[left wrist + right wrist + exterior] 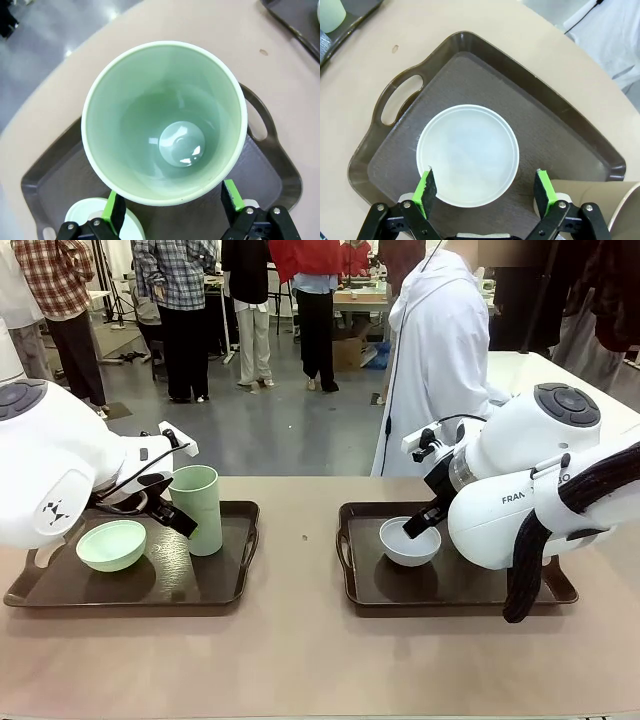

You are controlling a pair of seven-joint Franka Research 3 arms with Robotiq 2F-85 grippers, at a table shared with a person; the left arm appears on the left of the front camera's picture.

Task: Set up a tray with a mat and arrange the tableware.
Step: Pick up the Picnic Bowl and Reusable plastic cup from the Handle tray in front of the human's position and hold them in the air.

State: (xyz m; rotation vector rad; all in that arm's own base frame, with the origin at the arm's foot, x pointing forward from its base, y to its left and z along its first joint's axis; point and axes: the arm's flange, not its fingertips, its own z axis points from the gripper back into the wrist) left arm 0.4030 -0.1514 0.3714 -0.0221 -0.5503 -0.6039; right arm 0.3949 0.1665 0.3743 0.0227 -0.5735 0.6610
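Note:
A pale green cup point(197, 508) stands on the left tray point(235, 585), next to a pale green bowl point(111, 544). My left gripper point(178, 515) is at the cup's side. In the left wrist view I look down into the cup point(165, 120), and the left gripper point(173, 197) is open with its green pads point(114, 210) on either side of the cup's body. A white bowl point(410, 540) sits on the right tray point(365, 590). My right gripper point(486, 182) is open, straddling the near edge of the white bowl point(467, 152). A tan-brown cup point(615, 210) shows at the corner.
Both trays lie on a beige table point(300, 650), with bare table between them and along the front edge. A person in a white coat point(440, 360) stands at the far side. My right arm point(520, 490) covers the right half of the right tray.

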